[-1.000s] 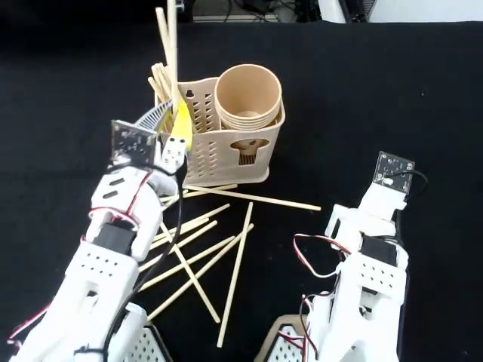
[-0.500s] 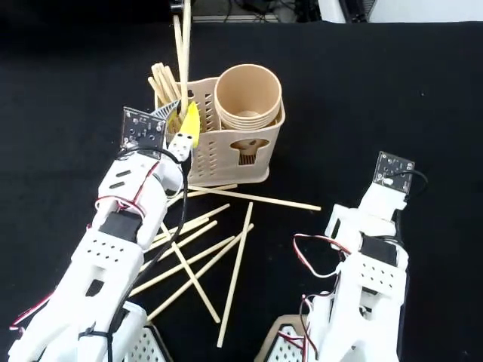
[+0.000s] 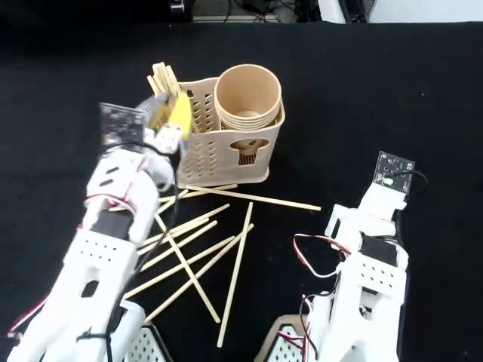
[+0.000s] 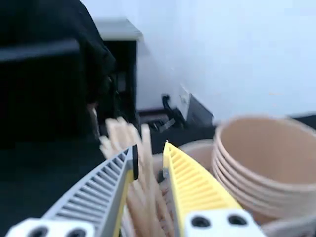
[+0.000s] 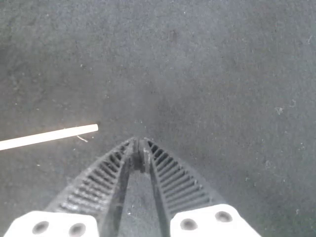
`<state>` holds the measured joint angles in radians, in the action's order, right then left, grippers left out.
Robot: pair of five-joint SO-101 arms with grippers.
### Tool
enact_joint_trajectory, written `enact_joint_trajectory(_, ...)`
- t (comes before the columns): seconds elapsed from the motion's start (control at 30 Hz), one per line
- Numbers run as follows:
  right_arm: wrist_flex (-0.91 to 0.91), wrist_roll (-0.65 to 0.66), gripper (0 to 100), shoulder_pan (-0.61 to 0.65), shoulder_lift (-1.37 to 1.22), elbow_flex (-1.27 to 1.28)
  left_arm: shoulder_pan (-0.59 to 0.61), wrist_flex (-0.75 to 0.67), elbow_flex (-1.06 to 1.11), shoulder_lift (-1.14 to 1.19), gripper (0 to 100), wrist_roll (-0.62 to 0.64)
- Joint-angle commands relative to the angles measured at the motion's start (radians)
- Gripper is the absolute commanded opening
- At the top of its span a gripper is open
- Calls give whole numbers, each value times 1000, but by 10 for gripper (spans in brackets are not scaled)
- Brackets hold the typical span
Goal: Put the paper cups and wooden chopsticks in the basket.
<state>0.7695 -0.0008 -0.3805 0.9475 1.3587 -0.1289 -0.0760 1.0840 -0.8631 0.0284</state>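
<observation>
Right, the high view first: the left gripper (image 3: 166,113) hangs at the left-hand compartment of the basket (image 3: 226,154), jaws parted over the stowed chopsticks (image 3: 161,78). The paper cups (image 3: 247,113) sit nested in the compartment at its 3 o'clock, so the cups look done to me. What's left is the loose chopsticks (image 3: 189,262), fanned on the black cloth (image 3: 362,90) at about 6 o'clock from that gripper and well apart from it. Most run 8 o'clock to 2 o'clock, one crosses them from 11 to 5, and the long stick (image 3: 256,197) just below the basket lies nearly 9 to 3. The left arm (image 3: 106,249) lies right alongside the fan, so I'd call it the nearer one, though the long stick's far tip points toward the right arm (image 3: 370,260). Now the left wrist view: grey and yellow fingers spread, released, with stick tops (image 4: 116,136) standing in the gap and the cups (image 4: 266,158) just beside; nothing reads as pinched. Finally the right wrist view: the right gripper (image 5: 139,145) is clenched on nothing, tips together above the cloth. One stick end (image 5: 54,136) lies near but not touching, and I'd guess it needs a wrist turn before any grab.
</observation>
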Motion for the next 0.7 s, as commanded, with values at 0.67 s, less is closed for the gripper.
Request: enact_joint_trajectory(0.67, 471, 493, 16, 285, 10, -343, 568, 1028, 28, -459, 117, -255)
